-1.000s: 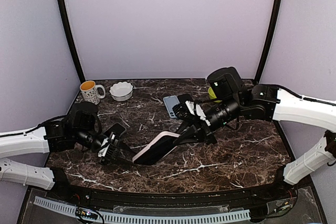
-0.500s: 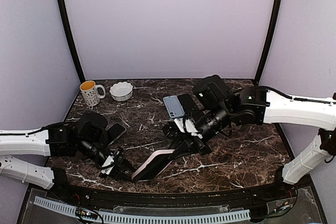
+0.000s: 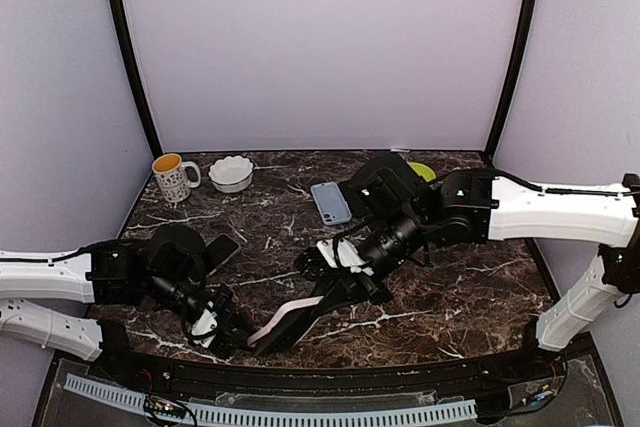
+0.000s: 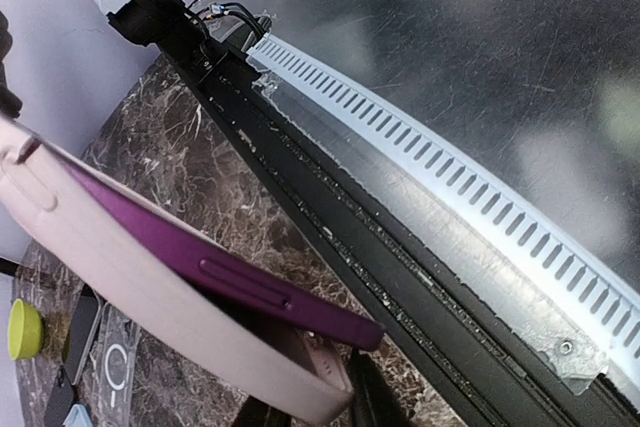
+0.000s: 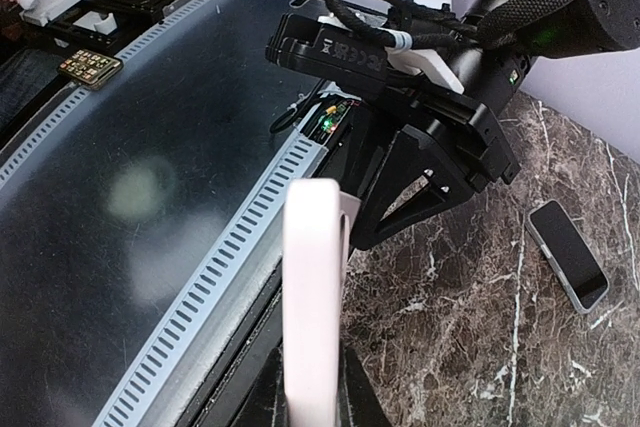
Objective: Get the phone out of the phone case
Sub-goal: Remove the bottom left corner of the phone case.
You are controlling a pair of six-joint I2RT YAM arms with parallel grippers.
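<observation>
Case (image 3: 275, 325) now nearer the table's (image 3: 450, 297) near edge; left gripper (image 3: 240, 335) and right gripper (image 3: 335, 297) pinch its ends, phone (image 4: 230, 272) only part-peeled out.

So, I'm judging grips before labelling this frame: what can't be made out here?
- Left pincer fingers: cropped at the left wrist view's bottom edge, dark on dark from above, so its hold on the case is unclear.
- Right pincer fingers: cropped at its wrist view's bottom edge.
- Phone: hidden behind the edge-on case in the right wrist view; cropped at the left wrist view's left edge.
- Mug print: too small, top view.
</observation>
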